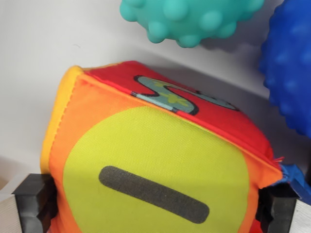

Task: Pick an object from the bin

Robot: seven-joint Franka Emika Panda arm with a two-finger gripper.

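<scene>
The pincer [154, 204] is clenched on the soft fabric cube [160, 160], black pads pressing its left and right sides. Lift straight and slowly so the cloth doesn't slip, clearing the teal bumpy ball [189, 19] and blue ball [289, 63] beyond.

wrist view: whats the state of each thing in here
fabric cube: held between the pincer fingers, tilted, orange face with the yellow-green circle toward the camera
pincer: shut on the fabric cube, one finger at each side
teal bumpy ball: free, untouched
blue bumpy ball: free, partly out of frame
</scene>
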